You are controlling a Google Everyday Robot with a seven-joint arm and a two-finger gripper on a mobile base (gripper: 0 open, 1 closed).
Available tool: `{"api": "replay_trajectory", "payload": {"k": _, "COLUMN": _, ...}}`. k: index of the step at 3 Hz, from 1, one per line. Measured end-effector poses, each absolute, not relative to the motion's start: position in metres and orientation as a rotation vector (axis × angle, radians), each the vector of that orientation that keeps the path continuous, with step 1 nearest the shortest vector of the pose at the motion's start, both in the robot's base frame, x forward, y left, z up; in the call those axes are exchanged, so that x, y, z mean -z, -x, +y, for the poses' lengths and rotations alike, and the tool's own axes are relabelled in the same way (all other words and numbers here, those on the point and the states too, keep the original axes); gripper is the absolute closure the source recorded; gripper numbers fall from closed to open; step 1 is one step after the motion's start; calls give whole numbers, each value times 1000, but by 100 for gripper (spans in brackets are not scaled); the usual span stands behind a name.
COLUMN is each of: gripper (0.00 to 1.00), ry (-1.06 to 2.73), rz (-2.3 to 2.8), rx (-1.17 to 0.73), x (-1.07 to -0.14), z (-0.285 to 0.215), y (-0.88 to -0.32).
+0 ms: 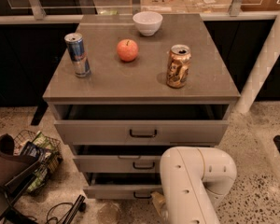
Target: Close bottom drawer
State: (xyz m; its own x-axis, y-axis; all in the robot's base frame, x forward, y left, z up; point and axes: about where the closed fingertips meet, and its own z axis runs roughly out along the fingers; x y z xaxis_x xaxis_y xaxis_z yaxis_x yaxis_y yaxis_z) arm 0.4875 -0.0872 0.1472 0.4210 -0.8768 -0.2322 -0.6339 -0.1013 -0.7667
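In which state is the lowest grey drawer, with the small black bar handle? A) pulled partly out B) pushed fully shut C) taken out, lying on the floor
A: the lowest grey drawer sticks out, a dark gap showing above its front; the gripper sits at that front beside the black bar handle, partly behind the white arm.
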Motion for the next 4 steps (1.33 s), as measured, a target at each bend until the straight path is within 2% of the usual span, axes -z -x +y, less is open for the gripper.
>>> {"api": "replay_trajectory", "payload": {"k": 1, "gripper": 100, "ry": 1821, "rz": 1297, "rx": 358, "x": -152, "z": -87, "y": -488}}
{"api": "replay_trajectory", "payload": {"k": 3, "gripper": 100, "ry": 1827, "rz": 1312, "rx": 408, "x": -171, "z": -97, "y": -474}}
{"api": "replay_trajectory", "payload": {"k": 4, "gripper": 100, "ry": 1836, "rz": 1329, "rx": 571, "x": -219, "z": -117, "y": -460}}
